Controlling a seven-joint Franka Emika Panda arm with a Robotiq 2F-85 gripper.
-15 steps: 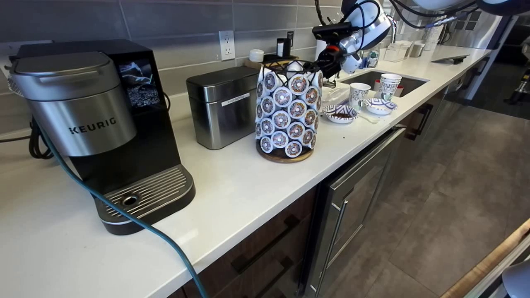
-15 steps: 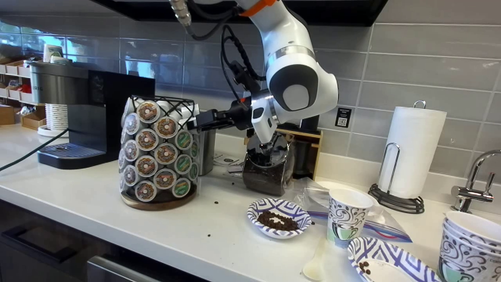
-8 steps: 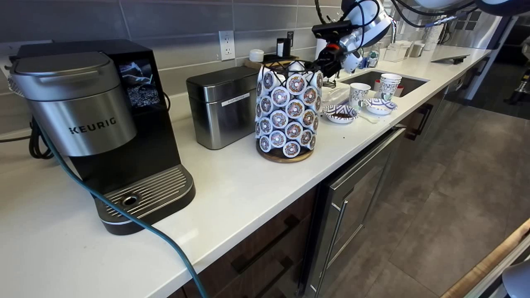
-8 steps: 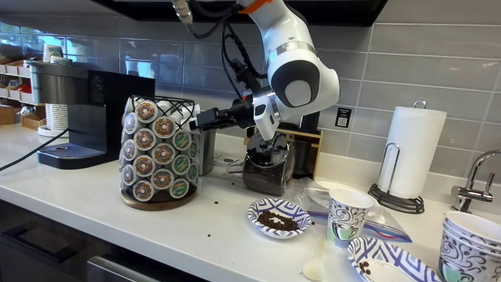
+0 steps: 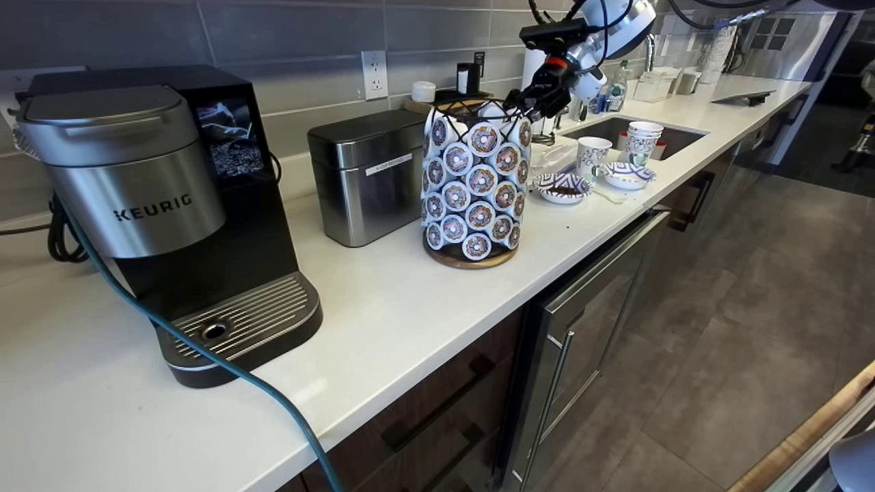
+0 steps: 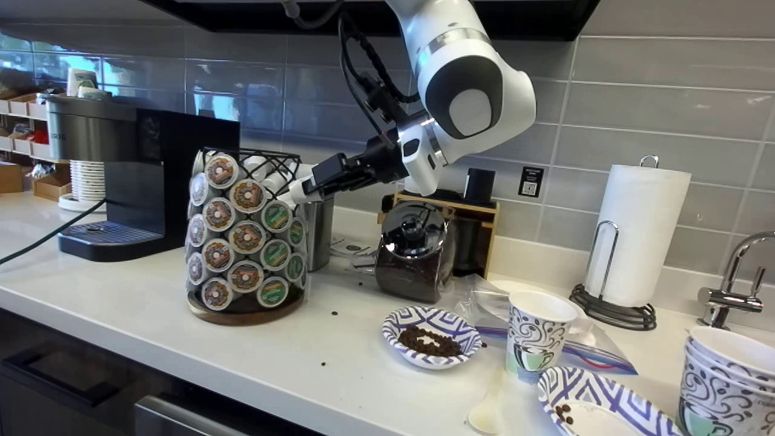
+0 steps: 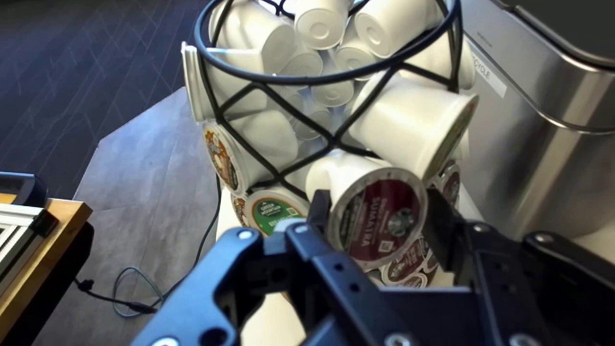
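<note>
Shiny grey tile wall (image 6: 672,121) with some bluish glare (image 6: 224,108), white desk (image 5: 383,294) up against it, dark drawers (image 5: 502,342) underneath, kinda brownish-grey floor (image 5: 738,294), and stocked shelves (image 6: 24,109) way back.

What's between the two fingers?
A Sumatra coffee pod, gripped with its dark red face toward the camera; the wrist view shows it between the fingers.

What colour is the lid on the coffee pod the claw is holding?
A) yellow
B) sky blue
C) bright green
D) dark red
D: in the wrist view, the coffee pod between the fingers of the claw has a dark red lid that reads SUMATRA.
</note>
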